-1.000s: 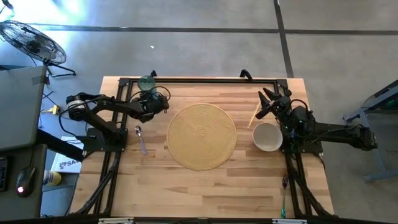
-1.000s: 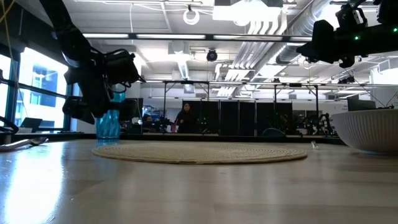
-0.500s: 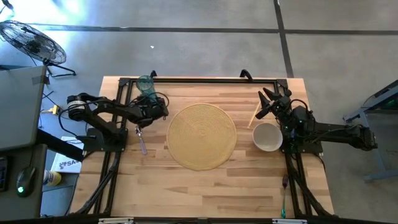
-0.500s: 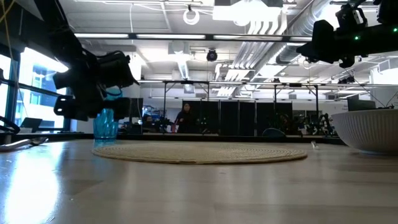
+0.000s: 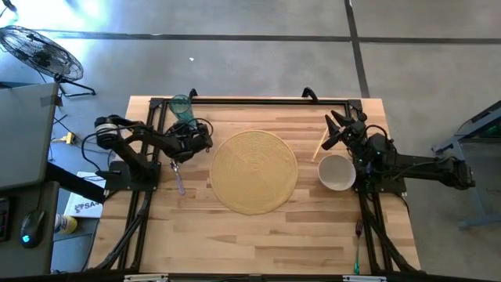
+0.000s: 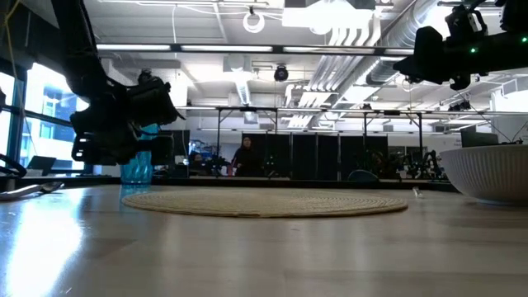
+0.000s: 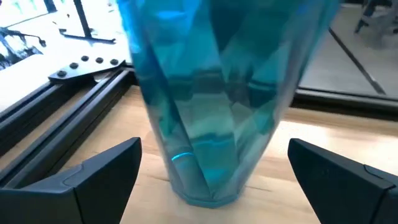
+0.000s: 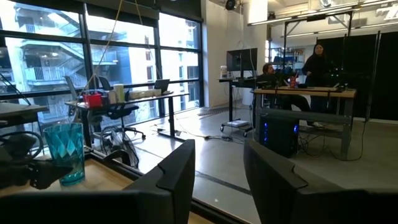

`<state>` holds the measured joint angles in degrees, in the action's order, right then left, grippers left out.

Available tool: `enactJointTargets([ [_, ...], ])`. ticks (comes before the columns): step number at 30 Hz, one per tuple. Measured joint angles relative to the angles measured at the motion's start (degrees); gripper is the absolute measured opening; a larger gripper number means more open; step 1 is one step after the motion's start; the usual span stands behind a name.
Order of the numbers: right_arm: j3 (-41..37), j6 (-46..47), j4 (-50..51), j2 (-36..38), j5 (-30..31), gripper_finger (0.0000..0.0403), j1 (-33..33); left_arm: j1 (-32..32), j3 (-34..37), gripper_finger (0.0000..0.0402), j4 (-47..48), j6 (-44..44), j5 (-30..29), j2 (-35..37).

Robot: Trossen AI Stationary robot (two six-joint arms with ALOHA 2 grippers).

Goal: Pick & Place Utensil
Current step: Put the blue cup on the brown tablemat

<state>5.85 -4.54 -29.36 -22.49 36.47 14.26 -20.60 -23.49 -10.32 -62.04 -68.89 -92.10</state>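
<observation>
So the round mat (image 5: 254,171) sits mid-table, and I'll place everything off that. The white bowl (image 5: 336,172) is just off the mat's right edge, and my right gripper (image 5: 337,129) hangs above the table near the bowl's far side, fingers a bit apart with nothing between them, just waiting. A chopstick-looking stick (image 5: 319,145) lies between mat and bowl, but honestly the thing I'd go for is the spoon (image 5: 178,174), which lies flat off the mat's left edge, long axis running roughly front to back, bowl end toward the far side. My left gripper (image 5: 186,135) is way closer to it, sitting just past the spoon's far end. Problem is I'm currently facing the blue glass (image 7: 217,93) near the mat's far-left, fingers spread wide to either side of it and not touching it, holding nothing. So my guess is the next move means swinging back and down toward the spoon, with the spread lined up across its handle.
</observation>
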Motion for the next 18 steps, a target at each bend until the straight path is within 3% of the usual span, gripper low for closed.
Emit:
enactJointTargets([
  [18, 0.0, 0.0, 0.0, 0.0, 0.0, 0.0129, 0.0, -4.9, -0.2, 0.0399, -8.0, 6.6, 0.3, -3.1],
])
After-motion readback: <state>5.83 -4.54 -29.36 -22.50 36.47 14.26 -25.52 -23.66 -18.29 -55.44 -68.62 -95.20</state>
